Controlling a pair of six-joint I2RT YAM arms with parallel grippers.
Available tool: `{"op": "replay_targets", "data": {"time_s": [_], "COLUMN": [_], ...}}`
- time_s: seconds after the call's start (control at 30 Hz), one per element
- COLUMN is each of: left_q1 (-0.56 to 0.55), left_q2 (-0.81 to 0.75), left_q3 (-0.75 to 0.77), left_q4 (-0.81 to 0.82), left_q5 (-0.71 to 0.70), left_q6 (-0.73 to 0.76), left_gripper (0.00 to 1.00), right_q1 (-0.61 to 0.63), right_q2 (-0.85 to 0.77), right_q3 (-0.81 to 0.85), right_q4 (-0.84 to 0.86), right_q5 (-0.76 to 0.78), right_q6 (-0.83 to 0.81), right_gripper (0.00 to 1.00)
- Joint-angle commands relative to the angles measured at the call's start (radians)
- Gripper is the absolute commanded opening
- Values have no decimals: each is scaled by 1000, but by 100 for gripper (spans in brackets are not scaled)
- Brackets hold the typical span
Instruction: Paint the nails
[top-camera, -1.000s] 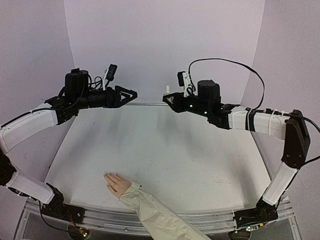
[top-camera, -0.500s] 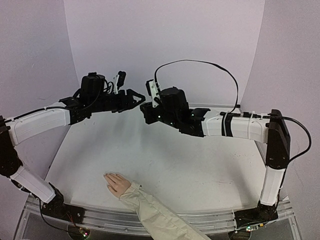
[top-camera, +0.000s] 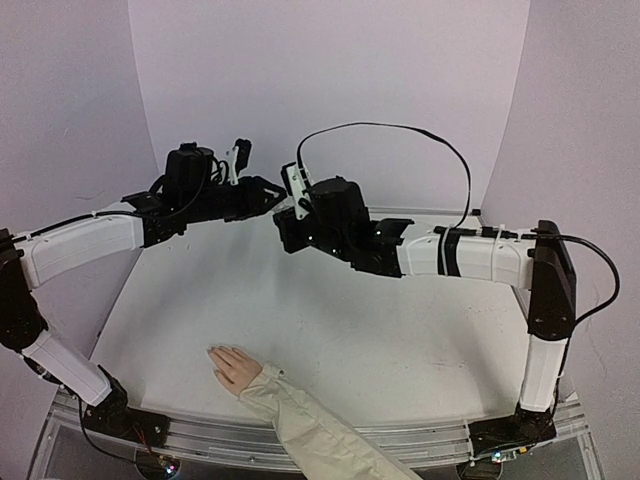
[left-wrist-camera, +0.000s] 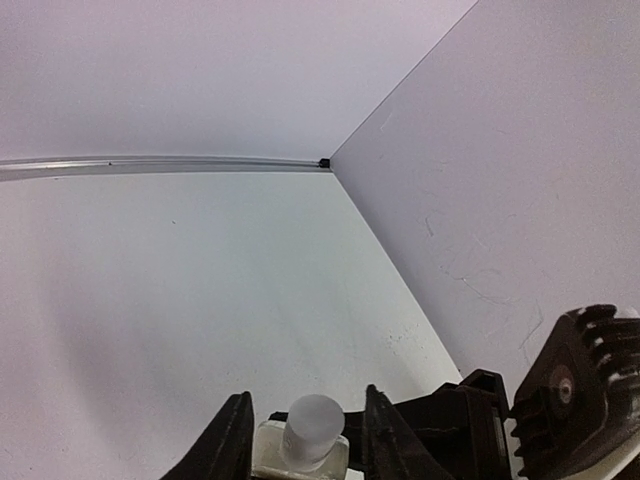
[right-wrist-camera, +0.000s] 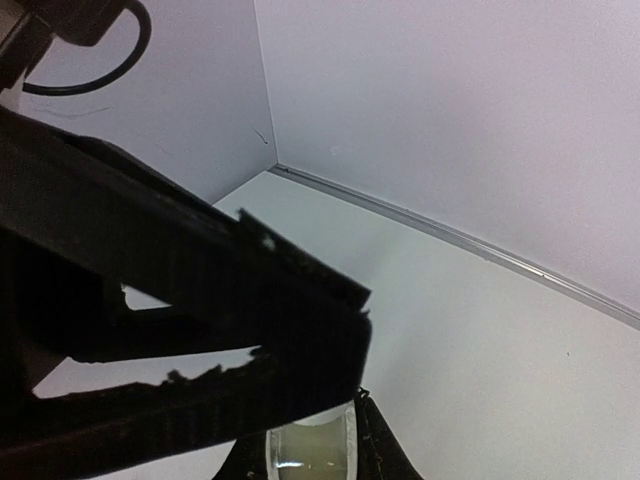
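The pale pink hand (top-camera: 235, 367) lies flat near the table's front edge, its cream sleeve (top-camera: 310, 430) running to the lower right. The nails (top-camera: 214, 352) are too small to make out. High above the table's back, both grippers meet. My right gripper (right-wrist-camera: 310, 440) is shut on a small clear bottle (right-wrist-camera: 310, 455). My left gripper (left-wrist-camera: 308, 398) stands open around the bottle's frosted white cap (left-wrist-camera: 315, 425), with a narrow gap on each side. In the top view the left gripper (top-camera: 283, 196) and right gripper (top-camera: 284, 228) overlap and hide the bottle.
Purple walls enclose the table (top-camera: 400, 330) at the back and both sides. A metal rail (left-wrist-camera: 150, 163) runs along the back edge. The right arm's black cable (top-camera: 400, 128) loops above it. Both arm bases sit at the near edge.
The right arm swung left and brought the bottle to the left gripper. The left gripper shifted slightly right, and its jaws narrowed around the cap.
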Motion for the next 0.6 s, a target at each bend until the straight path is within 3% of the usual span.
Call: {"op": "replay_targets", "data": {"time_s": [0.0,0.2,0.33,0.4,0.57], "left_q1": [-5,-11,-10,-8,-4], "left_q2": [11,28,21,17,34], "left_q3": [67,71,52,46,94], "left_q4": [22,23,23,23,81], "left_q5": [24,137,251,350,1012], "left_q6": [23,66,148,209,327], "left_gripper": [33,9,1,0,0], "right_q1": [11,8,-42,-102,-224], "right_q2": [-2,-28,-90,-131,-215], "right_q3": [59,47,-14,-55,-174], "right_q4": [38,47,93,136,368], "right_q5": [5,-52,-283,-579,-1445], "right_q6": [-21,-35,-51,-30,61], "right_gripper": [0,0,0,0,0]}}
